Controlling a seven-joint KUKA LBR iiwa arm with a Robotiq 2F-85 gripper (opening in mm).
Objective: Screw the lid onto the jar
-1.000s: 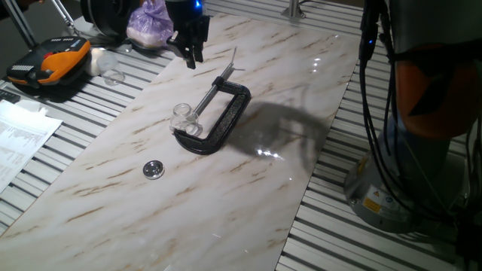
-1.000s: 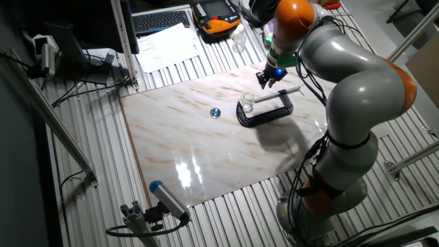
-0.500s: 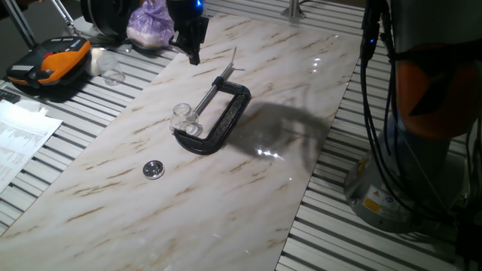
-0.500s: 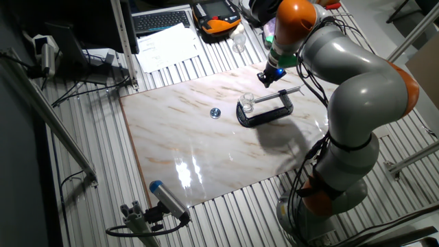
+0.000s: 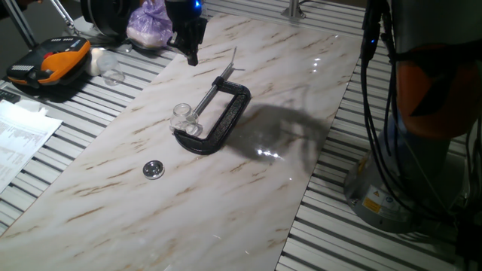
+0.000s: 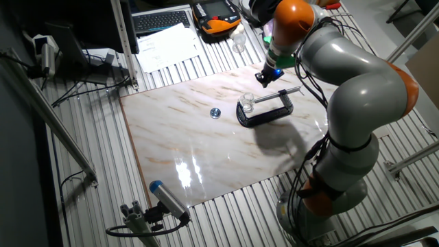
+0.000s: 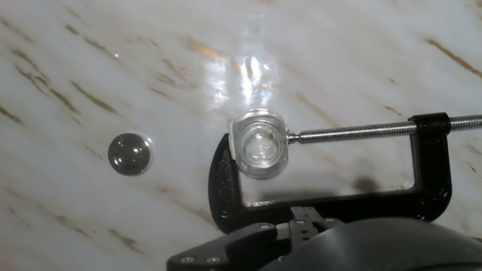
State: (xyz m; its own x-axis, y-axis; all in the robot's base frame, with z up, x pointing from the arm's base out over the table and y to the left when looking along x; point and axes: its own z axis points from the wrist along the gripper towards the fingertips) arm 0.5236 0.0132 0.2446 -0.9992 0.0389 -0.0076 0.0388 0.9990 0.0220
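Gripper high over the clamp, barely shifted; jar clamped, lid loose on the table

Since half a second ago the gripper (image 5: 190,54) has barely moved and nothing on the marble table (image 5: 226,196) has changed. The jar (image 7: 260,143) stands empty and open between the clamp's (image 7: 331,203) pad and screw rod, frame centre in the hand view. The lid (image 7: 129,153) lies apart at frame left. The arm (image 6: 343,75) reaches from the right, gripper pointing down, holding nothing; whether its fingers are apart I cannot tell

A robotics lab. A grey-and-orange arm (image 6: 357,89) stands at a slatted metal bench (image 6: 103,171). A keyboard (image 6: 161,20) and cables (image 6: 82,89) lie around.
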